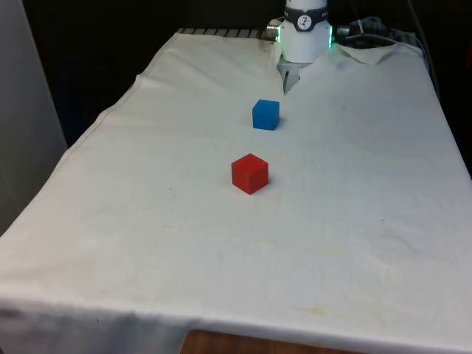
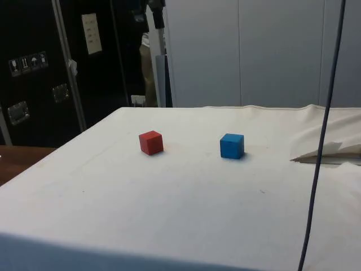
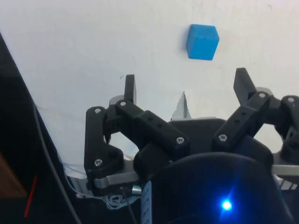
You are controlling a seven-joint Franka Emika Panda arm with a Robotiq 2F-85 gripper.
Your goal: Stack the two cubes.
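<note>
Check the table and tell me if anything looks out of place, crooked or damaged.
A split in the cloth near the robot's base stands out. The red cube and the blue cube both sit flat on the white cloth, apart from each other and unstacked. The gripper hangs open above the cloth, short of the blue cube. The cloth is rumpled near the robot's end; no spills.

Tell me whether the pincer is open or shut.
Open. In the wrist view the pincer has its two fingers wide apart over bare cloth, holding nothing.
</note>
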